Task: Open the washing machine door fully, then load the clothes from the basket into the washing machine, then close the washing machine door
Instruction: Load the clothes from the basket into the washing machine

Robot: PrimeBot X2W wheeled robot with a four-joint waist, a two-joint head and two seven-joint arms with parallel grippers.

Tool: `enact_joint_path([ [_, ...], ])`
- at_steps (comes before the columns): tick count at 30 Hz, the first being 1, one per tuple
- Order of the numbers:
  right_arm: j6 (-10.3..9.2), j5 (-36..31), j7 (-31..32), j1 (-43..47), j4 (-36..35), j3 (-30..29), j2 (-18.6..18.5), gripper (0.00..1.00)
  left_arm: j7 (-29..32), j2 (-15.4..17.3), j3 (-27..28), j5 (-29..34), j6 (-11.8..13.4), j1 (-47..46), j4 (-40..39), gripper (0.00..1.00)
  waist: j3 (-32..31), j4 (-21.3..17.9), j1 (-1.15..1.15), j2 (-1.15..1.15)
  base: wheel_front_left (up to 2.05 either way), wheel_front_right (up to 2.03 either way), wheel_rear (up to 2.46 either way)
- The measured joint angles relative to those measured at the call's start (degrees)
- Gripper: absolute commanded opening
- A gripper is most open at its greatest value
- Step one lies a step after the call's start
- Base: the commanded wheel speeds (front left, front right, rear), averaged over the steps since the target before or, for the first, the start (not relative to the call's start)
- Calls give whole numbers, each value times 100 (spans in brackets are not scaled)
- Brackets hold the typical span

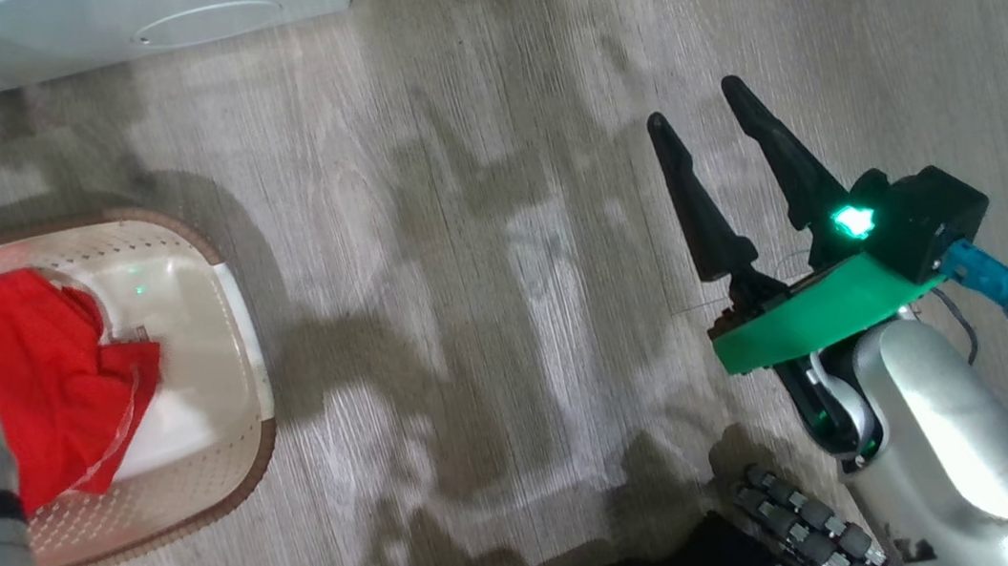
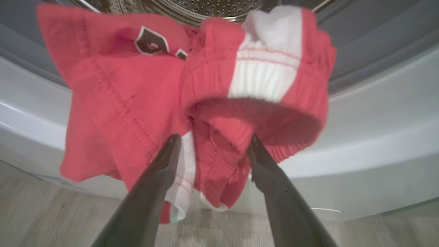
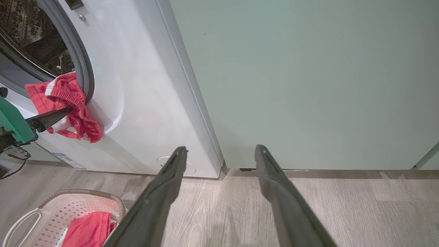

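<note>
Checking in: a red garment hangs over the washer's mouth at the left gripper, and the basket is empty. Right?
No, the basket is not empty: red clothes lie in it, as the head view shows. The rest holds: a red garment hangs over the mouth of the washing machine at the left gripper.

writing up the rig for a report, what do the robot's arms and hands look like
Each hand has two long, tapering black fingers: right hand, left hand. Behind the right one sits a bright green plate, a black block with a glowing green light and a blue cable plug. The right forearm is glossy silver.
</note>
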Motion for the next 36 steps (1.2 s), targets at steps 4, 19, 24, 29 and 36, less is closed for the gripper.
enact_joint_path([
  [4,0,0,0,-81,-19,9,0,100,0,73,13,0,63,-186,379,100,63,-16,0,0,0,0,0],
  [19,0,-2,0,-116,-15,82,0,100,0,241,5,-70,2,-855,887,100,228,-57,0,0,0,0,0],
  [24,0,-5,0,-122,0,92,0,100,0,245,4,-101,-49,-882,946,100,218,-64,0,0,0,0,0],
  [29,0,-42,0,-122,7,87,0,100,1,240,0,-191,-152,-885,944,39,218,-31,0,0,0,0,0],
  [36,0,-199,0,-123,14,52,0,100,2,177,8,-264,-296,-883,857,0,225,58,0,0,0,0,0],
])
